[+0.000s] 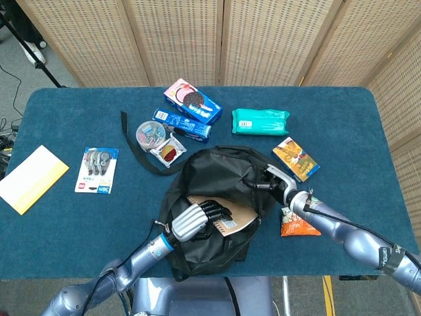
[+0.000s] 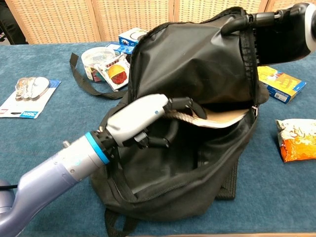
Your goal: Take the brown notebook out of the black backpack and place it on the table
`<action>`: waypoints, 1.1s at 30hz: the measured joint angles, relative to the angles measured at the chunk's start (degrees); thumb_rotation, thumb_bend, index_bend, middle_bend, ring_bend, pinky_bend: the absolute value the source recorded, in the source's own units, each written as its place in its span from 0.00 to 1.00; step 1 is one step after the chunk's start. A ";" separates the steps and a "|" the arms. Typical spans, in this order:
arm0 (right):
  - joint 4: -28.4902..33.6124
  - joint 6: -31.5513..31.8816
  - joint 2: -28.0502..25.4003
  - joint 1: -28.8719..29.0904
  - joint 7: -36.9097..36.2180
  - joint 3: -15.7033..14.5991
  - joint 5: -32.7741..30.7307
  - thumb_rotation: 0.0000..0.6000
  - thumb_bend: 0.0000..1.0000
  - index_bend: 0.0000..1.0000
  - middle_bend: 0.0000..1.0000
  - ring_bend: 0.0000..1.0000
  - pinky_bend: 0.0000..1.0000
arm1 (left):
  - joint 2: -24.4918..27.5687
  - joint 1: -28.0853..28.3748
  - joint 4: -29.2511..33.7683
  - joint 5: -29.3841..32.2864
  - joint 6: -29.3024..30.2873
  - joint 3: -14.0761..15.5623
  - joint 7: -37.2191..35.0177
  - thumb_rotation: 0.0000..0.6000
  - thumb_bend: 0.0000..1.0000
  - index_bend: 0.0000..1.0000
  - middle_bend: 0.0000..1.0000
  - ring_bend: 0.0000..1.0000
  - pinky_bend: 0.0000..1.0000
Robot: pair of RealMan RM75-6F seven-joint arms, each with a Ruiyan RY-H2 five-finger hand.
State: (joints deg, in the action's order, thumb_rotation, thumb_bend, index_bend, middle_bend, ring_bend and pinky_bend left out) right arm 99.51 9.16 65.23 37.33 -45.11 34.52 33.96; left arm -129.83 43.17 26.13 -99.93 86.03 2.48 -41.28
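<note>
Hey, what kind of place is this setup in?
Probably an indoor robot lab or test room: a blue-covered table strewn with snacks, woven folding screens behind it, and a tripod leg on grey floor.

Table [image 1: 368, 125], blue cloth: yellow pad [image 1: 31, 178] far left, correction-tape pack [image 1: 97, 170], Oreo box [image 1: 191, 100], teal packet [image 1: 260, 121], orange snack bag [image 1: 294, 226].

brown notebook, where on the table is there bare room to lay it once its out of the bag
Widest free patch: the near left of the table, below the correction tape pack and yellow envelope, left of the black backpack. Also free is the far right, beyond the orange box. Crowded: behind the backpack, around the cookie boxes, teal pack and strap.
</note>
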 measured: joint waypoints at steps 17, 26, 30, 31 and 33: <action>-3.90 6.46 1.14 3.08 1.93 -6.53 -1.10 1.00 1.00 0.72 0.75 0.71 0.69 | 6.30 -1.54 8.48 1.12 4.21 -1.09 -2.25 1.00 0.77 0.82 0.59 0.46 0.42; -5.80 9.96 1.66 5.97 3.71 -10.84 -4.26 1.00 1.00 0.72 0.75 0.71 0.69 | 13.37 -1.53 22.25 1.93 2.25 -1.85 -0.83 1.00 0.77 0.83 0.60 0.46 0.42; -6.66 11.72 2.15 7.13 4.86 -12.96 -6.02 1.00 1.00 0.72 0.75 0.71 0.69 | 17.54 -1.57 30.30 2.14 1.43 -2.22 0.63 1.00 0.77 0.83 0.60 0.46 0.42; -6.87 12.08 2.32 7.35 5.15 -13.46 -6.40 1.00 1.00 0.72 0.75 0.71 0.69 | 18.57 -1.60 32.25 2.19 1.27 -2.31 0.97 1.00 0.77 0.83 0.60 0.46 0.42; -7.40 12.96 2.79 7.90 5.91 -14.65 -7.27 1.00 1.00 0.72 0.75 0.71 0.69 | 21.09 -1.73 36.83 2.30 0.94 -2.55 1.83 1.00 0.77 0.84 0.60 0.46 0.42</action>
State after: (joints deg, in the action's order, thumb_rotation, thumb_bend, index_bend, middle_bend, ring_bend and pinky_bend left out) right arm 92.11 22.12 68.02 45.23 -39.20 19.88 26.69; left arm -108.73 41.44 62.96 -97.63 86.97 -0.07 -39.45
